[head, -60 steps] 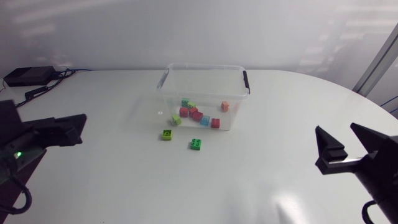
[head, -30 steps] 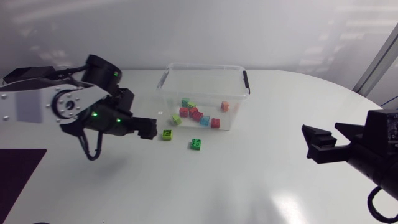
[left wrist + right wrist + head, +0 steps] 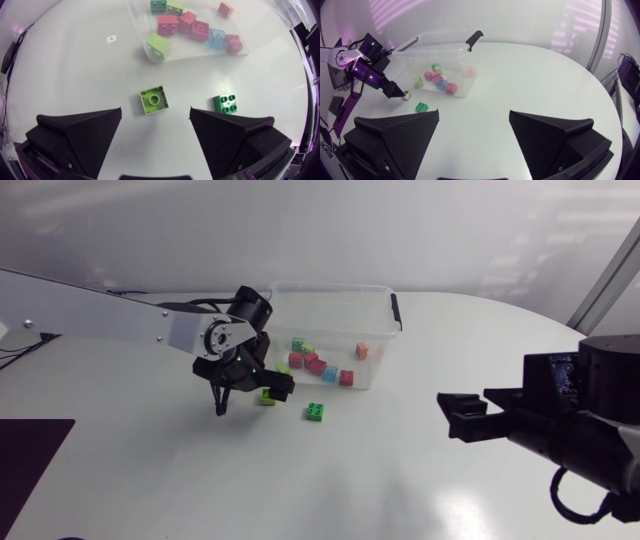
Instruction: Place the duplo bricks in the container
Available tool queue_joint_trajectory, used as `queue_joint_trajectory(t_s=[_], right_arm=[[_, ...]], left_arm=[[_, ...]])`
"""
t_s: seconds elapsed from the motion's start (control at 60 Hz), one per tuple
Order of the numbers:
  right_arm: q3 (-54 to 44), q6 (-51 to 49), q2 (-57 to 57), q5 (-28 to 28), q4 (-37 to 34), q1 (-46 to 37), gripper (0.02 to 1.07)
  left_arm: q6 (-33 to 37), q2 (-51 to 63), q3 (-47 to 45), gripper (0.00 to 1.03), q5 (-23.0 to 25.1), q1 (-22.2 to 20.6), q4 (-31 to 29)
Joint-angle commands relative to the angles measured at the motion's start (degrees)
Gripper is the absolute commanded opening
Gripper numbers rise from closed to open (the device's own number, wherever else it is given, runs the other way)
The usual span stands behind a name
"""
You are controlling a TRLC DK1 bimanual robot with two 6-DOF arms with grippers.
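Observation:
A clear plastic container (image 3: 382, 302) with black handles stands at the table's middle and holds several duplo bricks, among them red ones (image 3: 167, 24). Two bricks lie on the table in front of it: a lime brick (image 3: 154, 100) and a dark green brick (image 3: 227, 103). My left gripper (image 3: 155, 117) hovers open right over the lime brick (image 3: 268, 397), which lies just ahead of the gap between its fingers and is not touched. My right gripper (image 3: 470, 420) is open and empty, far to the right of the dark green brick (image 3: 315, 412).
A small white label (image 3: 112, 38) lies on the table beside the container's near corner. The table's curved edge (image 3: 600, 95) runs past my right arm. My left arm (image 3: 120, 315) stretches over the table's left side.
My left arm has swung in from the left edge to a spot over the lime brick. My right arm has shifted leftward, further over the table. The bricks have not moved.

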Motion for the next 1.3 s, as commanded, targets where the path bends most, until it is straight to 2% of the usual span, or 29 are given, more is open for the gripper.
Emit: queue_joint_trajectory(t_s=[0.0, 0.2, 0.417, 0.517, 0.533, 0.583, 0.617, 0.65, 0.75, 0.817, 0.9, 0.933, 1.0, 1.017, 1.05, 1.133, 1.283], right_arm=[[2.11, 3.81, 3.15, 0.38, 1.42, 2.53, 1.02], [3.87, 5.3, 9.83, 2.66, 3.0, 7.1, 1.02], [5.45, 5.92, 15.45, 3.1, 4.67, 8.06, 0.96], [6.33, 5.92, 18.44, 3.1, 4.5, 8.59, 0.96], [6.42, 5.92, 18.88, 3.1, 4.5, 8.68, 0.95], [6.68, 5.92, 20.2, 3.28, 4.76, 9.03, 0.9], [7.12, 5.92, 21.34, 3.72, 4.94, 9.56, 0.87], [7.47, 5.83, 22.31, 3.8, 5.2, 9.73, 0.82], [8.88, 5.74, 25.39, 4.16, 6.69, 9.73, 0.65], [10.29, 5.66, 27.76, 4.07, 7.04, 9.82, 0.55], [12.13, 5.74, 30.84, 3.28, 7.04, 10.26, 0.55], [12.92, 5.83, 32.51, 3.1, 7.13, 10.96, 0.59], [14.51, 6.36, 35.14, 2.57, 6.69, 11.58, 0.82], [14.94, 6.71, 36.02, 2.13, 6.52, 11.58, 0.9], [15.91, 6.8, 37.69, 0.64, 6.43, 11.84, 0.99], [17.49, 6.89, 40.68, -2.26, 6.87, 12.55, 1.02], [21.98, 6.89, 47.62, -2.96, 7.13, 13.25, 1.02]], left_arm=[[-1.62, 3.13, 2.97, 0.95, -1.56, -0.26, -0.58], [-1.8, 7.09, 5.7, 0.94, -2.96, -0.26, -0.49], [-2.5, 10.78, 6.93, 0.84, -3.31, -0.61, -0.58], [-3.11, 11.57, 6.84, 0.64, -3.31, -0.61, 0.39], [-3.11, 11.66, 6.75, 0.58, -3.31, -0.7, 0.92], [-3.11, 11.66, 6.31, 0.5, -3.31, -0.61, 2.15], [-3.11, 11.57, 5.52, 0.39, -3.31, -0.61, 3.82], [-3.11, 11.22, 4.82, 0.33, -3.31, -0.61, 5.05], [-2.94, 9.02, 2.0, 0.22, -3.31, -0.88, 8.21], [-2.67, 6.73, 0.16, 0.21, -3.4, -1.58, 9.0], [-2.5, 3.39, -1.6, 0.2, -3.58, -1.49, 9.18], [-2.15, 1.99, -1.95, 0.2, -3.58, -1.14, 8.74], [-1.71, -1.26, -3.18, 0.2, -3.58, -0.35, 8.12], [-1.53, -2.32, -3.62, 0.2, -3.58, -0.17, 8.21], [-1.09, -4.6, -4.68, 0.2, -3.58, 0.09, 8.12], [0.05, -10.14, -6.87, 0.2, -3.58, 0.62, 8.3], [2.25, -19.9, -10.83, 0.21, -3.58, 1.94, 10.76]])
